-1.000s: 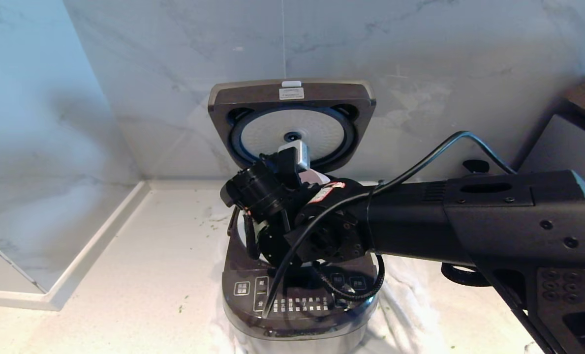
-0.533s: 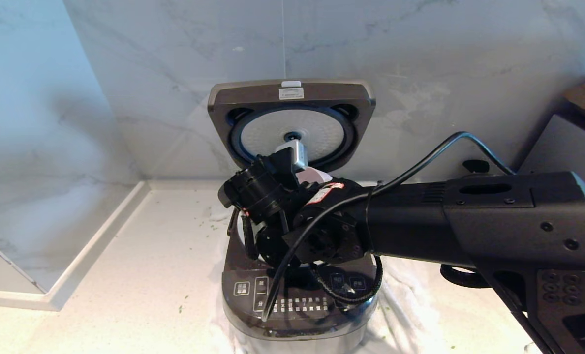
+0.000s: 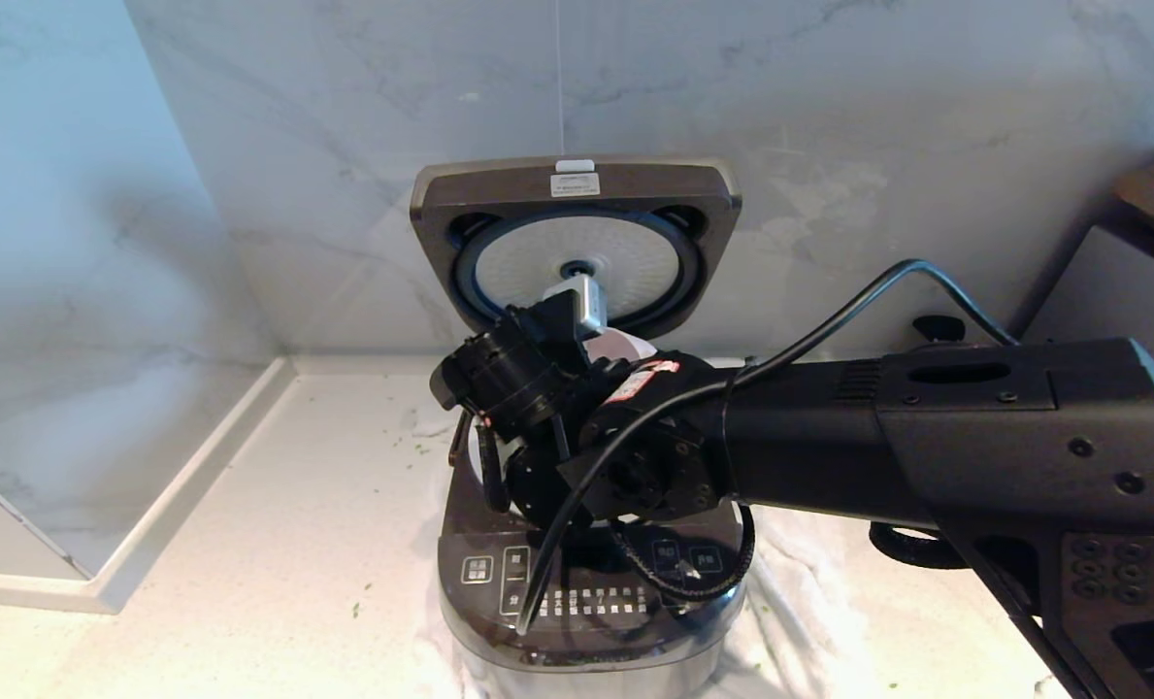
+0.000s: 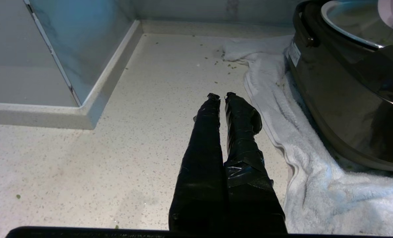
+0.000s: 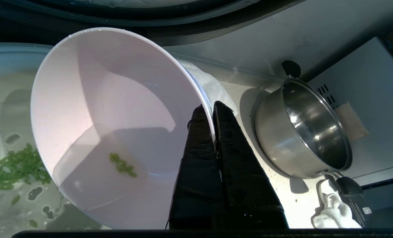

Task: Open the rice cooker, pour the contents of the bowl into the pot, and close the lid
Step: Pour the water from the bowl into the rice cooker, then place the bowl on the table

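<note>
Barely changed over the last second: right hand (image 5: 213,114) still clamped on tipped pink round bowl's (image 5: 117,109) rim over open dark brown rice cooker's (image 3: 586,573) pale pot (image 5: 4,82), green chopped bits (image 5: 13,167) mostly inside, few clinging; pour nearly done.

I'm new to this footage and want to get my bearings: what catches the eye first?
The right tool pinches the rim of the tipped bowl over the pot, where most green bits already lie; a few cling inside the bowl. Behind it, the rice cooker's lid stands upright against the wall. The left tool hangs shut over the counter beside the cooker's white towel.
</note>
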Robot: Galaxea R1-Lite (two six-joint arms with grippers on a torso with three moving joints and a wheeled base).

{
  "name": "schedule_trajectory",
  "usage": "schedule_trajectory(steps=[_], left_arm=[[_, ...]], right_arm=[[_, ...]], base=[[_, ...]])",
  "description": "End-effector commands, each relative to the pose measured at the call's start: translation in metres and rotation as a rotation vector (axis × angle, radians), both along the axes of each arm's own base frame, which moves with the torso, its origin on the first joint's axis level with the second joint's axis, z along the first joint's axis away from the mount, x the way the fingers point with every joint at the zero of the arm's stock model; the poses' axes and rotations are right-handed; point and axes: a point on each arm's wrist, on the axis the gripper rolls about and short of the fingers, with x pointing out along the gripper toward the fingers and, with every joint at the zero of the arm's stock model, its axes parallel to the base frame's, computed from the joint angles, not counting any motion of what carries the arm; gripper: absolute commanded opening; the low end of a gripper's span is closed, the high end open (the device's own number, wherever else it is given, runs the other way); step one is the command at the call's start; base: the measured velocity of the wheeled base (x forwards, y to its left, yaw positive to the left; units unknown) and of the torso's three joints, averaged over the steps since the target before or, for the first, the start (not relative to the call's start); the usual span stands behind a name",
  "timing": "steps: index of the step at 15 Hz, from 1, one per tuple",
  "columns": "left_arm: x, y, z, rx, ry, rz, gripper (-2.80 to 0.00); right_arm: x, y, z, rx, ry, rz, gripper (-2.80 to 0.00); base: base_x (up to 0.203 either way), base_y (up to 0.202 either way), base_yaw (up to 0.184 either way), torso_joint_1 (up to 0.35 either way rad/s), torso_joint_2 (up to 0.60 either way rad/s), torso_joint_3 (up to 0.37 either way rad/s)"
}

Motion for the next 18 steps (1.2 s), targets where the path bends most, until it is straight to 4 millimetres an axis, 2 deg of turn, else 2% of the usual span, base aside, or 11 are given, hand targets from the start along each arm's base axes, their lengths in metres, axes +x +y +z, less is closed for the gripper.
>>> schedule_trajectory(steps=[1,3,6,8,10,12,15,18], left_arm=[[0.001,0.000,-0.002,-0.001,0.007,0.000,-2.80],[0.001,0.000,-0.002,-0.001,0.007,0.000,-2.80],[0.001,0.000,-0.002,-0.001,0.007,0.000,-2.80],[0.001,0.000,-0.002,-0.001,0.007,0.001,-2.80],[0.001,0.000,-0.002,-0.001,0.007,0.000,-2.80],[0.001,0.000,-0.002,-0.001,0.007,0.000,-2.80],[0.001,0.000,-0.002,-0.001,0.007,0.000,-2.80],[0.001,0.000,-0.002,-0.001,0.007,0.000,-2.80]], right_arm=[[-0.002,0.000,0.003,0.005,-0.008,-0.001,-2.80],[-0.006,-0.004,0.019,0.057,-0.029,0.010,-2.80],[-0.017,-0.020,0.058,0.212,-0.061,0.059,-2.80],[-0.027,-0.036,0.078,0.308,-0.059,0.099,-2.80],[-0.036,-0.057,0.088,0.398,-0.037,0.130,-2.80],[-0.049,-0.077,0.087,0.474,0.019,0.166,-2.80],[-0.068,-0.105,0.070,0.567,0.125,0.185,-2.80],[-0.085,-0.148,0.069,0.690,0.173,0.158,-2.80]], base=[[0.000,0.000,0.000,0.000,0.00,0.000],[0.000,0.000,0.000,0.000,0.00,0.000],[0.000,0.000,0.000,0.000,0.00,0.000],[0.000,0.000,0.000,0.000,0.00,0.000],[0.000,0.000,0.000,0.000,0.00,0.000],[0.000,0.000,0.000,0.000,0.00,0.000],[0.000,0.000,0.000,0.000,0.00,0.000],[0.000,0.000,0.000,0.000,0.00,0.000]])
